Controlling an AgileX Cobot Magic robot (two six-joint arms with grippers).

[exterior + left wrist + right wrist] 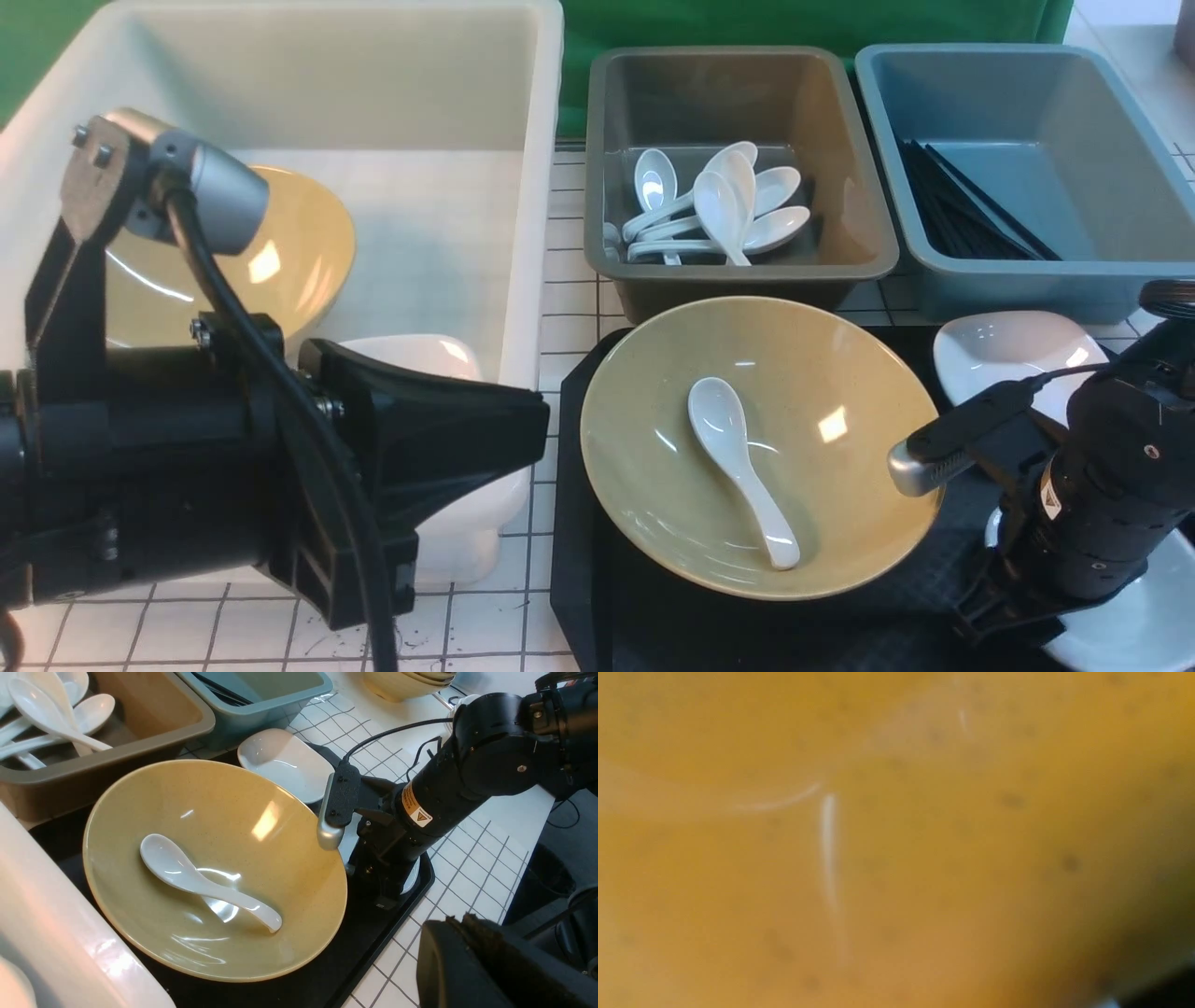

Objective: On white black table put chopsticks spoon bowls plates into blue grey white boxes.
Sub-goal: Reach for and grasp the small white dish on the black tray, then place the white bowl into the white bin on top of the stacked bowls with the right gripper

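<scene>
A yellow bowl sits on the black tray with a white spoon lying inside it. My right gripper points down at the left edge of the front right white plate. Its jaws are hidden, and the right wrist view shows only blurred yellow bowl surface. My left gripper hangs shut and empty in front of the white box. That box holds another yellow bowl and white plates. The grey box holds several spoons. Black chopsticks lie in the blue box.
One white plate sits on the tray behind the right arm, and another is under it at the front right. A stack of yellow bowls stands on the gridded table beyond the blue box.
</scene>
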